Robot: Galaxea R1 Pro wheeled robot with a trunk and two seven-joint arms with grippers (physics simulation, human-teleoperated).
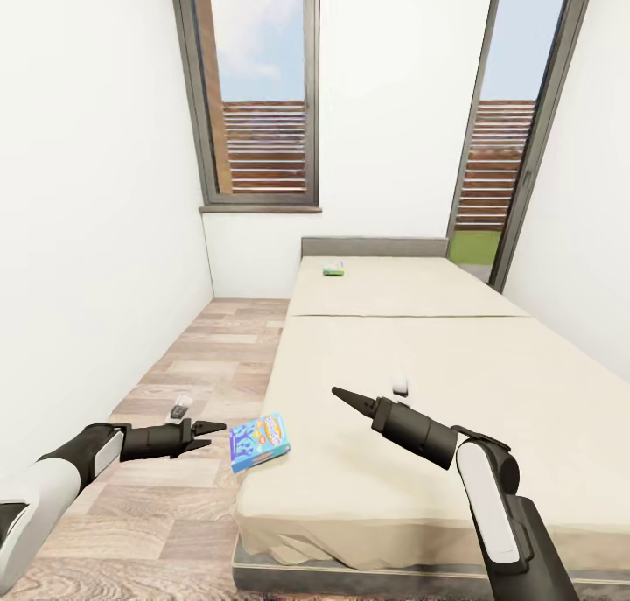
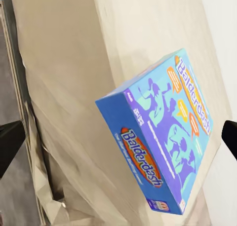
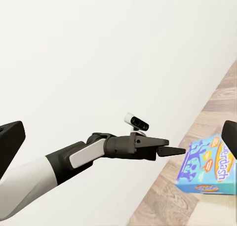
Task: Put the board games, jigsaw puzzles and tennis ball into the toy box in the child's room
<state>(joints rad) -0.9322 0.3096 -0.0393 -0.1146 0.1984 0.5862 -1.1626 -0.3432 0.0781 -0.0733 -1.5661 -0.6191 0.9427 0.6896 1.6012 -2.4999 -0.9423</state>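
Observation:
A blue cartoon board game (image 1: 260, 440) lies on the near left edge of the bed (image 1: 420, 356), one corner hanging over the floor. My left gripper (image 1: 208, 435) hovers open just left of it, level with the box and apart from it. The left wrist view shows the same blue box (image 2: 168, 132) ahead between wide-spread fingertips (image 2: 10, 139). A green board game (image 1: 333, 269) rests far off by the headboard. My right gripper (image 1: 344, 397) hangs open over the mattress, right of the blue box (image 3: 210, 167), pointing toward the left gripper (image 3: 173, 150).
The grey headboard (image 1: 374, 248) stands against the far wall below the white stretch between the tall dark-framed windows (image 1: 262, 85). A strip of wood-plank floor (image 1: 192, 356) runs between the bed and the white left wall (image 1: 87, 234). The mattress stretches wide to the right.

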